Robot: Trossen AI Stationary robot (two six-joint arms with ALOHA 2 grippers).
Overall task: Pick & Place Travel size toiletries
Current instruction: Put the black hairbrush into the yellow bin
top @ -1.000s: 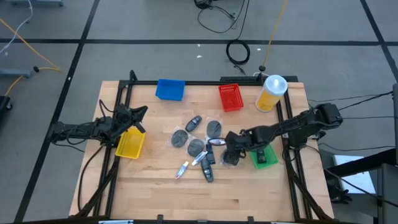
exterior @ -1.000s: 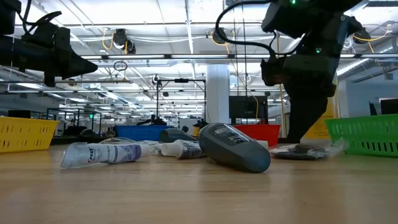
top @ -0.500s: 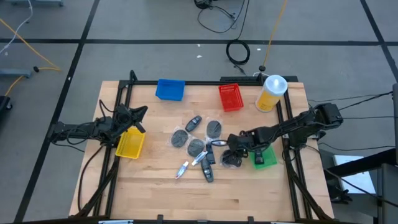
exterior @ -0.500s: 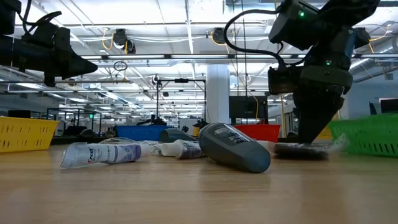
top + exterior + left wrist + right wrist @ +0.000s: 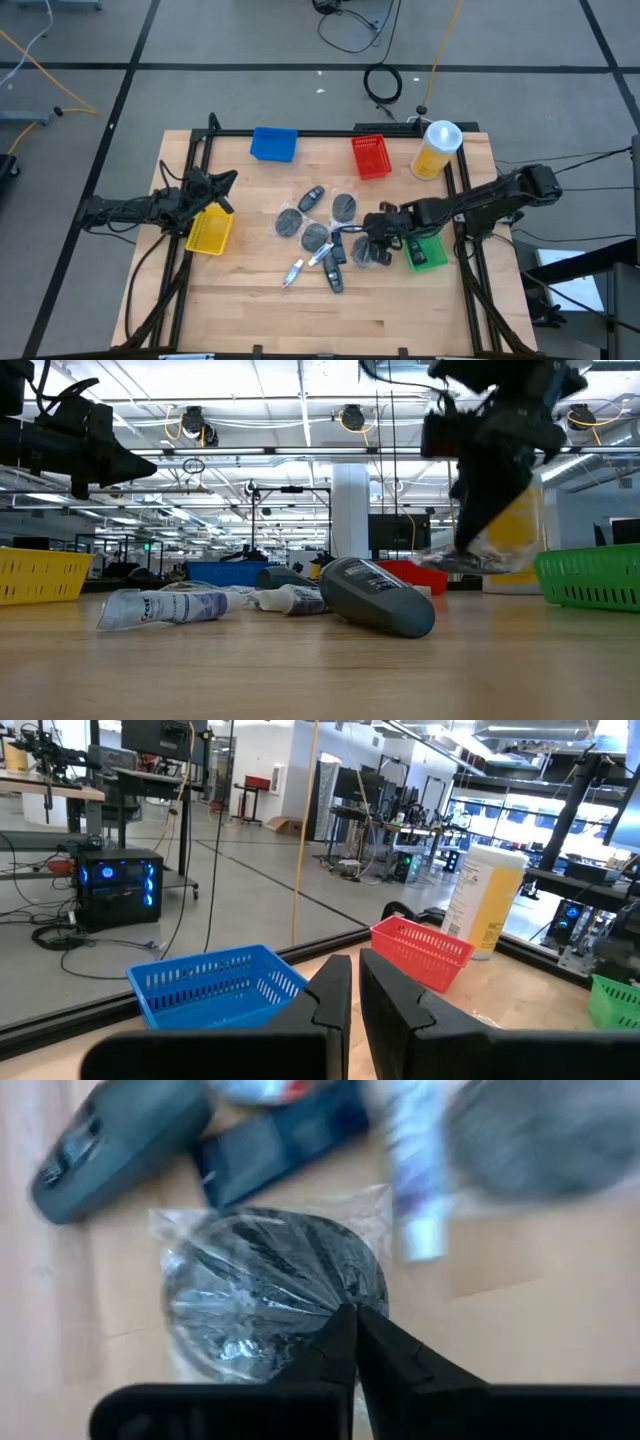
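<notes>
Here, nearest in the low view, a grey bottle (image 5: 378,596) lies on its side on the bench (image 5: 320,670), with a white tube (image 5: 165,605) beside it and a smaller tube (image 5: 290,599) just behind.

Right tool (image 5: 378,240) is over the middle-right of the bench, pinched tight on the clear wrapper of a grey disc (image 5: 270,1292); the low view shows the wrapped disc (image 5: 470,560) hanging off the bench surface under the tool (image 5: 480,530). The right wrist view has the fingers (image 5: 345,1345) closed together on the wrapper edge, with the bench below and a dark packet (image 5: 275,1145) and another disc (image 5: 550,1130) lying there.

The rest of the toiletries cluster mid-bench in the high view: discs (image 5: 290,221), (image 5: 345,206), (image 5: 316,237), a dark bottle (image 5: 334,272).

Green bin (image 5: 427,251) sits just beside the right tool, on the right edge side. Yellow bin (image 5: 209,231) is at the left edge.

Left tool (image 5: 222,190) hovers just above the yellow bin, fingers (image 5: 335,1005) nearly together, holding nothing.

Farther back: blue bin (image 5: 273,144), red bin (image 5: 371,156), yellow canister (image 5: 436,149) at the far right corner.
</notes>
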